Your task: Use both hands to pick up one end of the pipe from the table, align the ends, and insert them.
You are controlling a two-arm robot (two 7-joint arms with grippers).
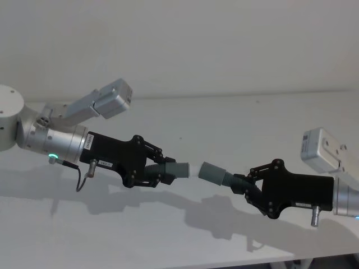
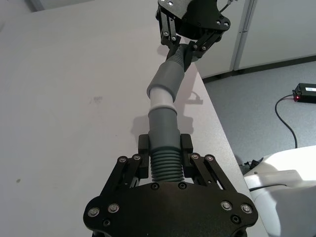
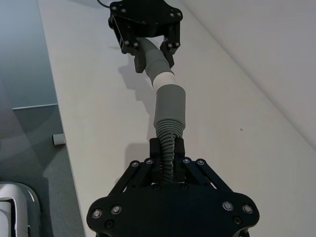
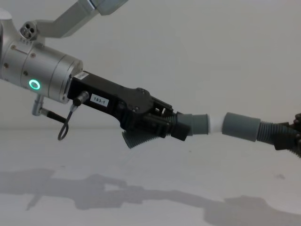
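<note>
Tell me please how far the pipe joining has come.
Done: both pieces are off the table, the left gripper shut on the left pipe piece, the right gripper shut on the right pipe piece. In hand: white tip meets the facing cuff. Left: pushing it fully in.

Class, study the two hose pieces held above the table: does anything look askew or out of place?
Slightly. The left gripper and right gripper each clamp a hose piece. The white tip meets the grey cuff, but the pieces angle at the joint rather than running straight, and white remains exposed. Nothing looks damaged.
</note>
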